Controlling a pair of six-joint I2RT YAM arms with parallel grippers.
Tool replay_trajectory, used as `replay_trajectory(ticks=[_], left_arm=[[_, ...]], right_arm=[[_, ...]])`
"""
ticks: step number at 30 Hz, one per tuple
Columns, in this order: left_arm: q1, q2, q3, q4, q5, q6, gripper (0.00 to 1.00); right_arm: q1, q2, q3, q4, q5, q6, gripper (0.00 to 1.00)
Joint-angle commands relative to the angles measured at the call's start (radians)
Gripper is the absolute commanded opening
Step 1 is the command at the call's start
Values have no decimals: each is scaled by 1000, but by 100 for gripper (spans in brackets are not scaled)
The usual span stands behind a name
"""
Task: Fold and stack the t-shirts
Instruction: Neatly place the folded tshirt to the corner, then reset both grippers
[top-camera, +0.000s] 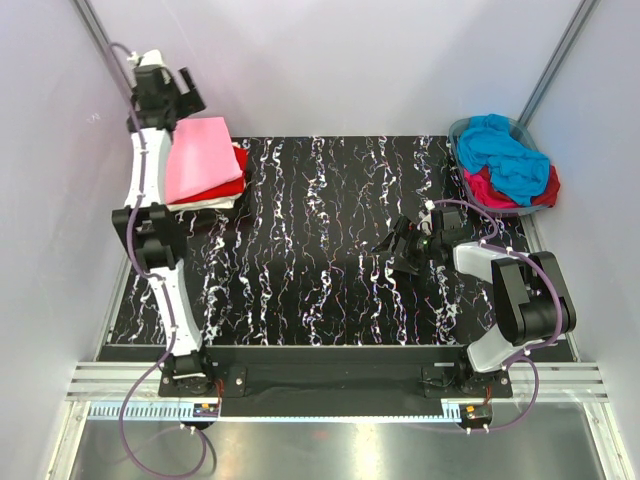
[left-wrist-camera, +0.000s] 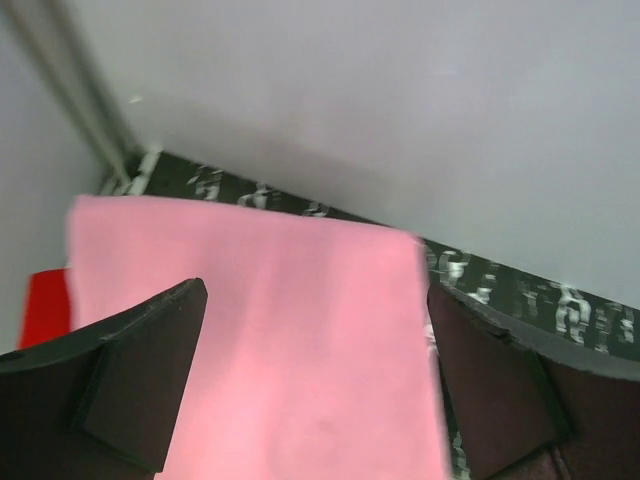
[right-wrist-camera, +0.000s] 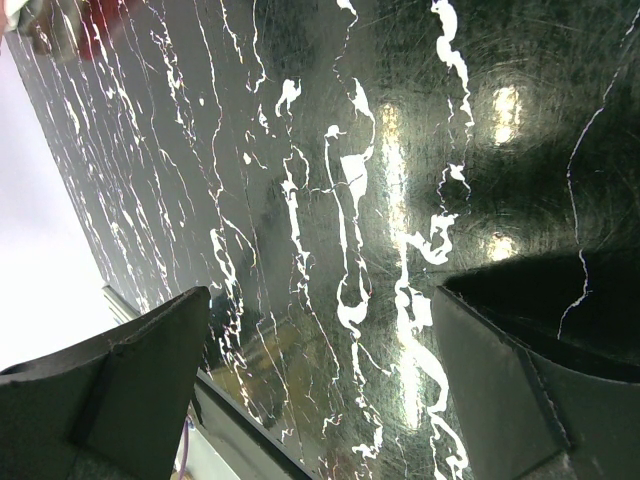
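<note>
The right end effector (top-camera: 400, 248) hangs over the middle-right of the bench (top-camera: 300, 250) with its fingers spread and nothing between them; its wrist view shows only bare marbled surface below. The left end effector (top-camera: 178, 100) is at the far-left corner, fingers likewise spread and empty, poised over the stack and not gripping it. On the bench, the biggest item is the grey-rimmed basket (top-camera: 458, 135) in the far-right corner, holding two unfolded tees: a bright blue t-shirt (top-camera: 505, 155) heaped on top and a magenta t-shirt (top-camera: 490, 188) showing beneath it along the near side. Across at the far-left edge sits the stack: a light pink t-shirt (top-camera: 203, 158) folded flat on top, a red t-shirt (top-camera: 238, 175) peeking out under its right side, and a sliver of a white t-shirt (top-camera: 205, 204) at the bottom. With three folded and two in the basket, the job looks a little over halfway. The next pick turns on the blue tee, which lies beyond and to the right of the right end effector, near it, while the left arm is well apart across the bench. The bundle runs roughly diagonally, far-left to near-right, so the right arm is the natural one to reach.
</note>
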Motion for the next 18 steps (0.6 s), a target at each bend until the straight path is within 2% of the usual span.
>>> replay_trajectory(ticks=[1,3,5,8,14,18], left_arm=[[-89,-152,40,13,-115,42,99],[-121,-225,-25,22,-161,39,99],[-155,-333,-154,66,-212,33,99],[-193,-477,-301,84,-249,-29,99],[-282,-766,-651,48,-159,-191,99],[-379,-897,-863,-66,-47,-254,99]], right_arm=[[-7,9,11,10,-3,-8,100],[-7,9,9,12,-3,-8,100],[-7,9,9,12,-1,-8,100],[-7,10,11,12,0,-8,100],[-7,12,15,6,-3,-10,100],[-7,6,14,4,-7,-14,99]])
